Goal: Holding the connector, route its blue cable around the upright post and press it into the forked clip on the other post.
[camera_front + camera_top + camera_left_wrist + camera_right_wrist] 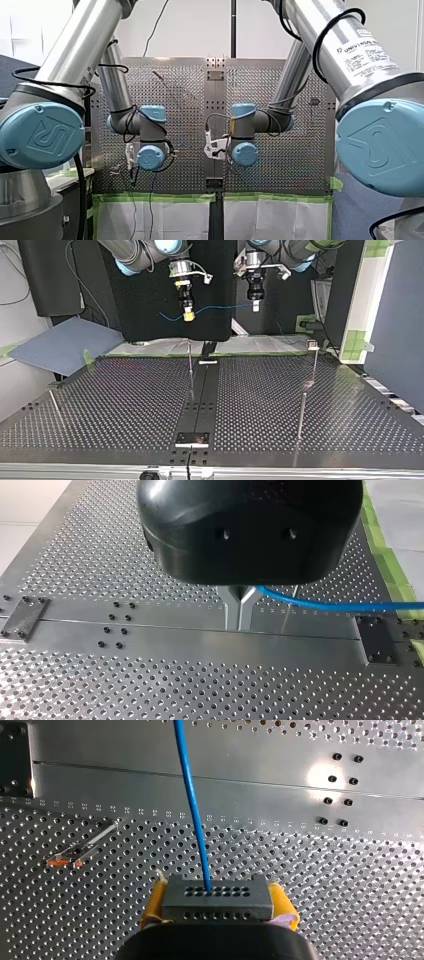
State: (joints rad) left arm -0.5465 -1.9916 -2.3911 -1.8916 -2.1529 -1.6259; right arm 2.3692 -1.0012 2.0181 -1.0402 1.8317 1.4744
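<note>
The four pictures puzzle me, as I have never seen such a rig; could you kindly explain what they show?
Two robot arms work over a perforated metal table. The front view looks from behind them; the top view faces them from across the table; each wrist view looks along one hand. The right hand, with yellow pads, grips a grey connector; its blue cable runs to the left hand, whose metal fingers close on it. Thin upright posts stand on the table.
</note>
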